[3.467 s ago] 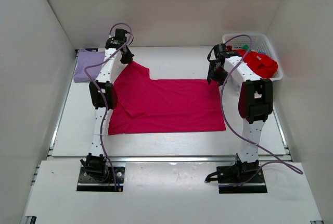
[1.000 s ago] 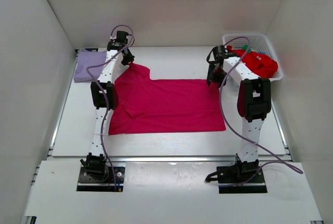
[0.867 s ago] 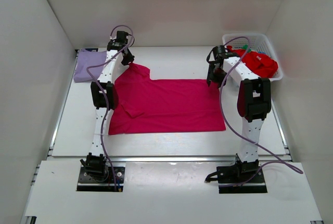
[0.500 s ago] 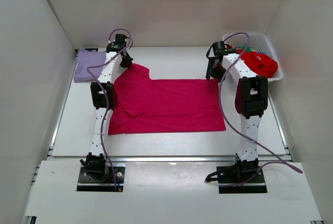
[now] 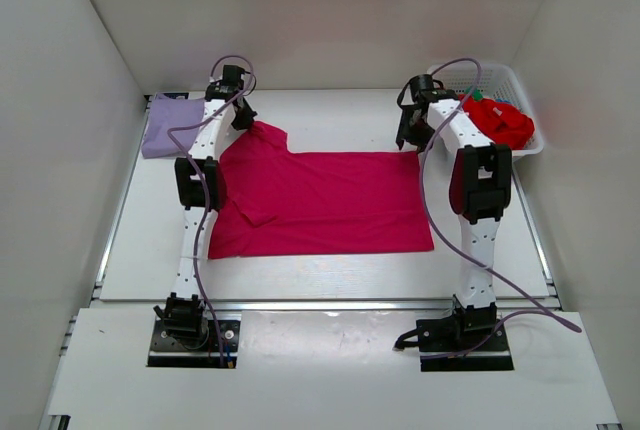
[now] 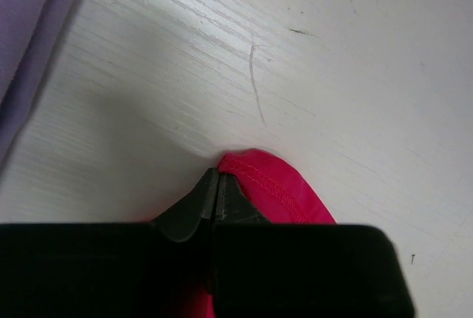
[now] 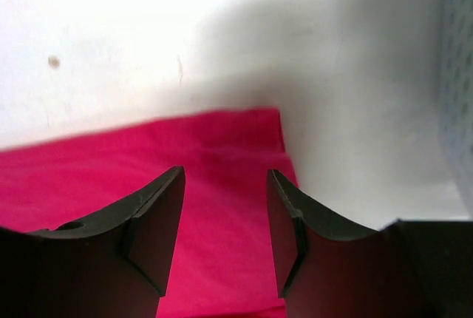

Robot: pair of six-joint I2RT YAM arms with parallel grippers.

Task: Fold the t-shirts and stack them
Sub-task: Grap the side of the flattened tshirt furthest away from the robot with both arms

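The left gripper (image 6: 216, 192) is pinched shut on only the hem of the pink shirt (image 6: 275, 185), which bunches at its fingertips, and so shallow a hold could slip when lifted. The right gripper (image 7: 225, 222) hangs open over the shirt's far corner. A basket (image 7: 460, 74) close on its right risks a knock. The lavender shirt (image 6: 26, 29) lies left of the left fingers.
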